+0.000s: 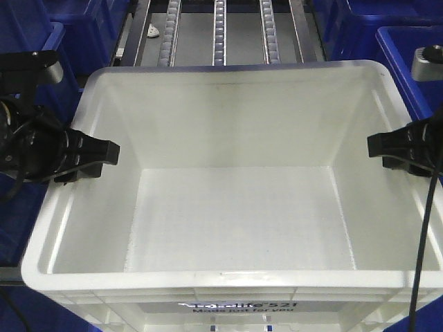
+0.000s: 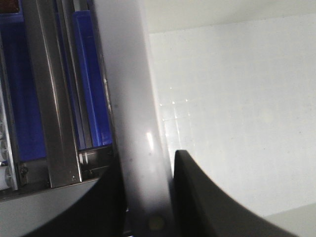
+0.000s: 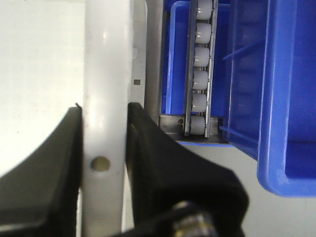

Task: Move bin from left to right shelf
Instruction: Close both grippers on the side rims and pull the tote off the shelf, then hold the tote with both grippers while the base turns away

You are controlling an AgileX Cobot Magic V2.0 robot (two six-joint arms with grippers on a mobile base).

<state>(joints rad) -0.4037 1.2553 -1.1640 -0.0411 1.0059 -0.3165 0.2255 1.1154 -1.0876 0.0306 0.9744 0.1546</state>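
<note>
Both arms are on the bin. The left pincer is pinching its left wall, 1 finger inside and 1 outside, both pressed against the white rim in the wrist view. The right pincer is clamped the same way on the right wall, rim squeezed between its 2 fingers. The bin sits level between the 2 pincers, open top up, nothing inside. Outboard of the left pincer is a metal rail. Outboard of the right pincer are a roller track and a blue crate.

One white bin, three roller tracks, two grippers — left gripper, right gripper
</note>
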